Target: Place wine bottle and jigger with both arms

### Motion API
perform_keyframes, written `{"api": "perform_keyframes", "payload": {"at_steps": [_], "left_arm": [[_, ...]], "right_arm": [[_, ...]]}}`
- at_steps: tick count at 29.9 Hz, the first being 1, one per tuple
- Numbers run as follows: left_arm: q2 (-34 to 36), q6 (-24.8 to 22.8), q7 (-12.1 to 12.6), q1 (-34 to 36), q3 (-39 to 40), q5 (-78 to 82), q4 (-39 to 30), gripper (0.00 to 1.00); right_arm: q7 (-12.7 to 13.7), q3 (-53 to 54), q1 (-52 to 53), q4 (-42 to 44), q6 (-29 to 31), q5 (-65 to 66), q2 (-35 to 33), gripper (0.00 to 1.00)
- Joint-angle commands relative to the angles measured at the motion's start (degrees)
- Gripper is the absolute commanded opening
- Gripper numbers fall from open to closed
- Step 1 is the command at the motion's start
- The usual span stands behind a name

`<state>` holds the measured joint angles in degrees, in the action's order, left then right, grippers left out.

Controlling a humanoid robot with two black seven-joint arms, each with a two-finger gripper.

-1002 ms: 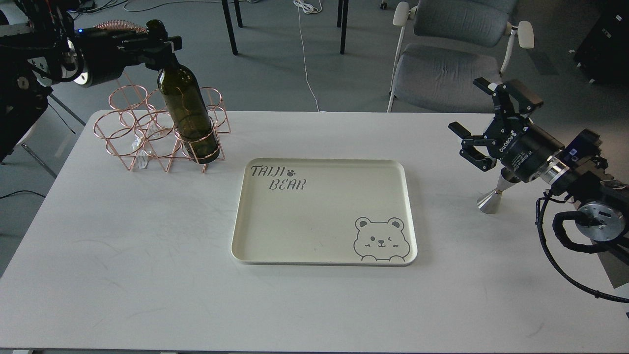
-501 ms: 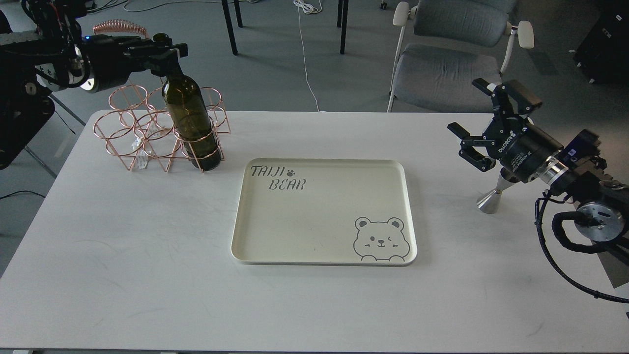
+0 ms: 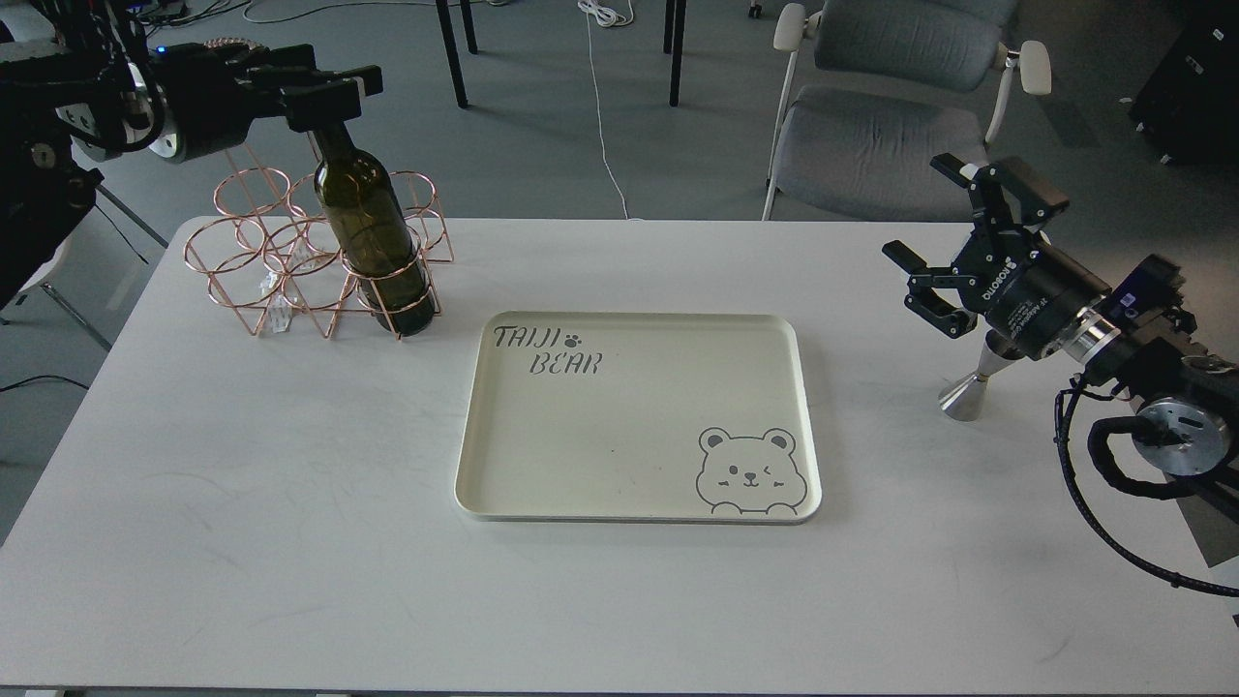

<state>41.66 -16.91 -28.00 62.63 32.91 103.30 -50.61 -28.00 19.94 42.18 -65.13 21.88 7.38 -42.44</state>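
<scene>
The dark green wine bottle (image 3: 373,227) stands slightly tilted in the front right ring of a copper wire rack (image 3: 242,261) at the table's far left. My left gripper (image 3: 334,92) is at the top of the bottle's neck and hides its mouth. Its fingers look parted around the neck. The steel jigger (image 3: 968,392) stands on the table at the right, its upper cone hidden behind my right wrist. My right gripper (image 3: 929,218) is open and empty, above and just left of the jigger.
A cream tray (image 3: 474,426) with a bear drawing and "TAIJI BEAR" lettering lies empty in the table's middle. A grey chair (image 3: 891,126) stands behind the far right edge. Cables hang off my right arm near the table's right edge.
The bottle sank lower into the rack ring and stood straighter. My left gripper slid up the neck and its fingers seem to have spread. The right arm barely moved.
</scene>
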Motion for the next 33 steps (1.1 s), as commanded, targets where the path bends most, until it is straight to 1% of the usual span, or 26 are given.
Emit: {"api": "perform_keyframes", "payload": {"at_steps": [1, 5, 7, 9, 11, 14, 16, 18, 20, 23, 25, 28, 30, 33], "left_arm": [[2.98, -0.14, 0.00, 3.54, 0.22, -5.98, -3.08, 0.98], [4.30, 0.21, 0.00, 7.50, 0.31, -18.53, -4.05, 0.98], [4.22, 0.56, 0.00, 7.77, 0.66, -27.66, -5.89, 0.98], [3.69, 2.48, 0.00, 7.60, 0.75, -38.03, -8.26, 0.98], [2.03, 5.64, 0.00, 7.16, 0.57, -47.44, -11.33, 0.98], [1.32, 13.71, 0.00, 4.54, -0.13, -57.57, -17.92, 0.98], [0.27, 19.43, 0.00, 1.20, -0.04, -59.26, -21.00, 0.98], [-1.40, 21.91, 0.00, -2.05, 0.57, -59.44, -23.20, 0.98], [-3.42, 22.01, 0.00, -6.53, 1.71, -60.14, -24.44, 0.98], [-7.98, 21.05, 0.05, -13.82, 7.40, -61.11, -24.62, 0.98], [-11.06, 18.51, 2.58, -19.27, 11.27, -61.11, -24.53, 0.98], [-14.58, 12.36, 6.54, -26.74, 16.29, -61.46, -24.53, 0.98], [-16.43, 9.36, 8.56, -31.40, 18.58, -62.95, -24.45, 0.98], [-18.36, 7.24, 10.68, -37.03, 20.69, -66.72, -24.36, 0.98]], "right_arm": [[0.00, 0.71, 0.00, 0.09, 0.00, 0.00, 0.08, 0.98], [0.00, 0.80, -0.26, 0.61, -0.26, 0.09, 1.30, 0.98], [0.00, 0.98, -0.44, 0.96, -0.52, 0.09, 2.88, 0.98], [0.00, 1.15, -0.96, 1.58, -1.92, 0.09, 4.38, 0.98], [0.00, 2.73, -1.75, 1.76, -3.94, 0.09, 6.22, 0.98], [0.00, 7.46, -4.73, 1.84, -7.46, 0.09, 8.51, 0.98], [0.00, 11.07, -6.84, 1.84, -9.57, 0.00, 9.65, 0.98], [0.00, 13.53, -8.69, 1.84, -10.72, 0.00, 10.71, 0.98], [0.00, 15.30, -10.27, 1.84, -10.81, 0.00, 11.59, 0.98], [0.00, 17.41, -12.30, 1.76, -10.81, 0.00, 12.82, 0.98], [0.00, 18.64, -13.53, 1.76, -10.81, 0.00, 13.61, 0.98], [0.00, 19.61, -15.11, 1.76, -10.72, 0.00, 13.97, 0.98], [0.00, 19.70, -15.64, 1.76, -10.72, 0.00, 13.97, 0.98], [0.00, 19.61, -16.08, 1.76, -10.72, 0.00, 13.97, 0.98]]}}
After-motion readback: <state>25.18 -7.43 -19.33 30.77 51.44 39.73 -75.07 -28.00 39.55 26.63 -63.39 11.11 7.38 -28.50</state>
